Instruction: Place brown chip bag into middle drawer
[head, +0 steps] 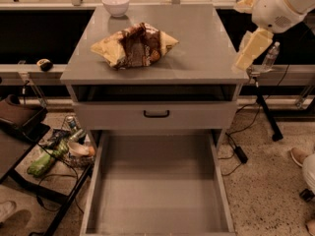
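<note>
As middle drawer (157, 191) stands open below brown chip bag (134, 45) to receive it, my tool (251, 49) hangs right of bag; aperture: fully open.

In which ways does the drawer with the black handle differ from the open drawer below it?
The handled drawer is shut and shallow; the middle drawer is pulled out and deep. The handled drawer has a black handle; the middle drawer shows none. Both are plain grey. The pincer hangs beside the right edge of the cabinet.
</note>
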You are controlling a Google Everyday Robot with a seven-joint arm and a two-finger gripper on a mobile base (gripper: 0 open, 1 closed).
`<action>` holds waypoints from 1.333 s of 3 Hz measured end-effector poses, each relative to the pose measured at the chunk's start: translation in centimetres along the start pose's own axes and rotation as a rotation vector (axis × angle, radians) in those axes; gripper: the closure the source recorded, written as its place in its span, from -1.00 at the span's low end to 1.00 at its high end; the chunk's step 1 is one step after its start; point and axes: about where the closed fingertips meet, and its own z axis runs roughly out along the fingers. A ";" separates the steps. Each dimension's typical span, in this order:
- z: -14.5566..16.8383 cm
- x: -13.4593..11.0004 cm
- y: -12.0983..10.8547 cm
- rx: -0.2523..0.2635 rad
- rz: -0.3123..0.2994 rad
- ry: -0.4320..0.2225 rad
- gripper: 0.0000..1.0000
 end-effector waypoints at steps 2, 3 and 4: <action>8.2 -10.7 -6.5 -0.010 -0.096 -0.011 -1.00; 16.7 -15.6 -5.7 -0.044 -0.163 0.128 -1.00; 21.6 -15.9 -4.5 -0.125 -0.194 0.130 -1.00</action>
